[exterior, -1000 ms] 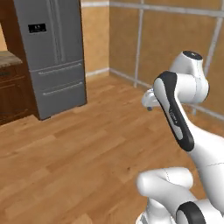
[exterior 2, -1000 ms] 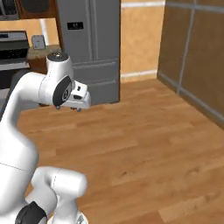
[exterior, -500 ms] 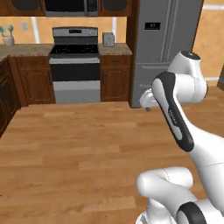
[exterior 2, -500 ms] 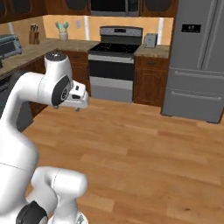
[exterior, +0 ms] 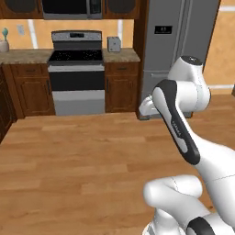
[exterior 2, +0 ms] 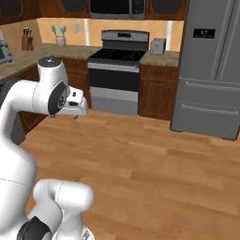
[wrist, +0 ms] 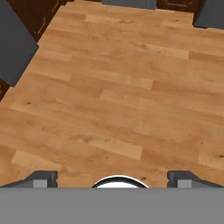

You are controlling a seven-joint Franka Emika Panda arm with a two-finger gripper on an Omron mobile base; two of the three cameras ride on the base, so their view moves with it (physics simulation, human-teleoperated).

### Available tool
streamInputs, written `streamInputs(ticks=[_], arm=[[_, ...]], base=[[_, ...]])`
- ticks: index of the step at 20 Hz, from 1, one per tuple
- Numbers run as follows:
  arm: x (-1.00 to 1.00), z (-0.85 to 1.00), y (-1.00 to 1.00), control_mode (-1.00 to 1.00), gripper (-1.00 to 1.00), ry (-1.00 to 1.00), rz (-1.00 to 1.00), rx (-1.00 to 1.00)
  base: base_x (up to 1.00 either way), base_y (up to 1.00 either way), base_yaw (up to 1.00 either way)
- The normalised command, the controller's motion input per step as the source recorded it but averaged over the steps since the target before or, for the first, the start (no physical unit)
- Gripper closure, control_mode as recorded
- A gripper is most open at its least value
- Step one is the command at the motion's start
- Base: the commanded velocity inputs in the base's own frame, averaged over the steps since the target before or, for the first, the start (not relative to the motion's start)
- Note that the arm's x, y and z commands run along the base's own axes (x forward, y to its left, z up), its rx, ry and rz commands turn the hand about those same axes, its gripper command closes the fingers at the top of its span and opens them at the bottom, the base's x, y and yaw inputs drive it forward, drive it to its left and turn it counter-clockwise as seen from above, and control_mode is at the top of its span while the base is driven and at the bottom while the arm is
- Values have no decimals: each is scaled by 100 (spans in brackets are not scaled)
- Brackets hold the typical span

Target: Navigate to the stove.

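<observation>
Since the earlier frame the view has swung: stove (exterior: 76, 69) now far ahead, refrigerator (exterior: 176, 50) right. Claw (wrist: 112, 177) wide open, empty.

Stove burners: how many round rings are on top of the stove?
4 at most; I can't count them clearly. The stove stands between wooden cabinets, left of the refrigerator, and its black cooktop is seen at a low angle, so the rings blur together.

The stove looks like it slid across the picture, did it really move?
No. The stove stays fixed between its wooden cabinets; the base turned, so the whole view shifted.
</observation>
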Motion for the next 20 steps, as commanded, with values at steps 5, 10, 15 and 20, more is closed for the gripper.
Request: streamInputs(ticks=[5, 10, 15, 20], arm=[[0, 0, 0, 100, -100, 0, 0, 0], [0, 0, 0, 100, -100, 0, 0, 0], [0, 0, 0, 100, -100, 0, 0, 0], [0, 0, 0, 100, -100, 0, 0, 0]], base=[[100, 0, 0], [100, 21, -1], [100, 72, -2], [100, 80, 0]])
